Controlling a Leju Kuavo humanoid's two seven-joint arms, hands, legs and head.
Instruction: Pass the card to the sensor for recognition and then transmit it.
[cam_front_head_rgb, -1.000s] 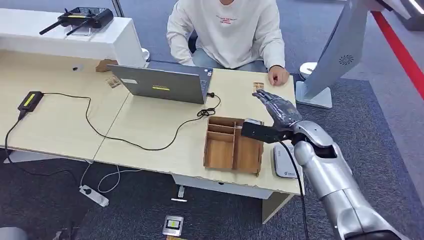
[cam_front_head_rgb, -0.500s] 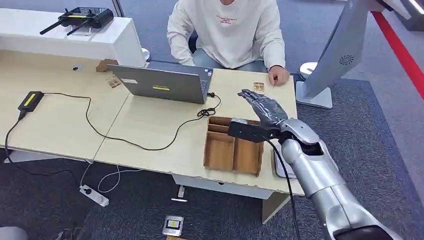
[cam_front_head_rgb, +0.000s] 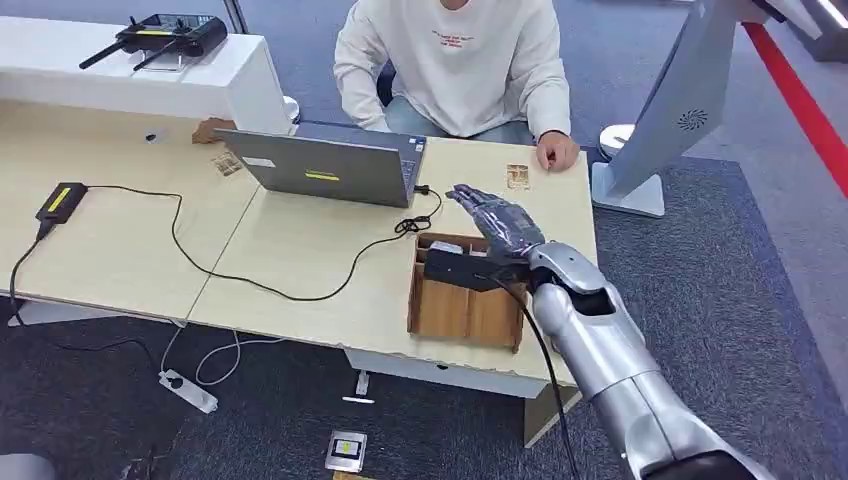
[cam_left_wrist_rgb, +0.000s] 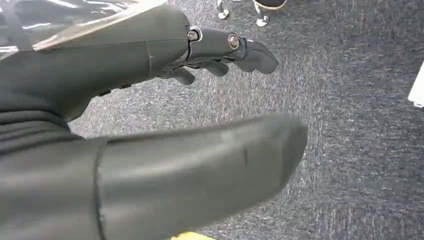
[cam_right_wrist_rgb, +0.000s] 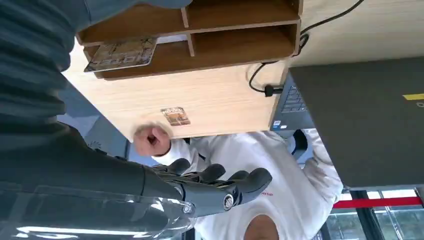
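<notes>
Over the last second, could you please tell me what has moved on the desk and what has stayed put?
The right hand has swung toward the robot's left, from above the desk's right edge to above the wooden organizer, fingers apart and holding nothing. The card near the person's hand, the laptop and the organizer have not moved.

Laptop (cam_front_head_rgb: 330, 168) and cable (cam_front_head_rgb: 300, 290) left of wooden organizer (cam_front_head_rgb: 465, 310); bare desk (cam_front_head_rgb: 300, 240) between.

Office or reception-style workspace. Light wood desk (cam_front_head_rgb: 120, 250) on grey carpet (cam_front_head_rgb: 760, 290) — open laptop (cam_front_head_rgb: 325, 168), cabled power adapter, person (cam_front_head_rgb: 455, 65) seated behind.
</notes>
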